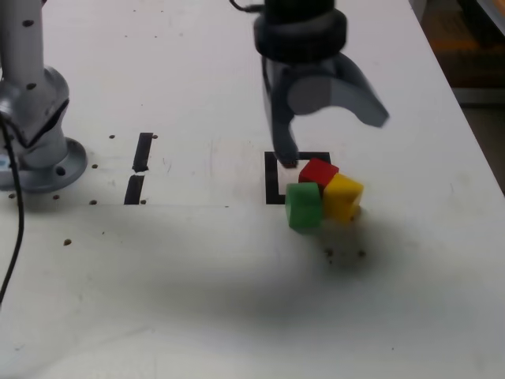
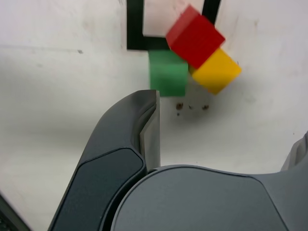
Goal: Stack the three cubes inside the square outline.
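The three cubes huddle together at the near right corner of the square outline [image 1: 274,180]. The red cube [image 1: 318,170] lies over the outline's corner, with the green cube [image 1: 304,206] and the yellow cube [image 1: 343,197] in front of it, touching. I cannot tell if the red one rests on the other two. My gripper [image 1: 330,133] hangs open above and slightly in front of them, holding nothing. In the wrist view the red cube [image 2: 195,35] overlaps the yellow cube [image 2: 217,72] and the green cube [image 2: 168,73], the outline [image 2: 135,29] is partly cut off, and one finger [image 2: 147,126] reaches toward the green cube.
The arm's grey base [image 1: 38,126] stands at the exterior view's left with a black cable beside it. Two short black tape strips [image 1: 140,168] lie left of the outline. Small dark specks [image 1: 345,253] dot the white table [image 1: 197,300]. The table edge runs along the right.
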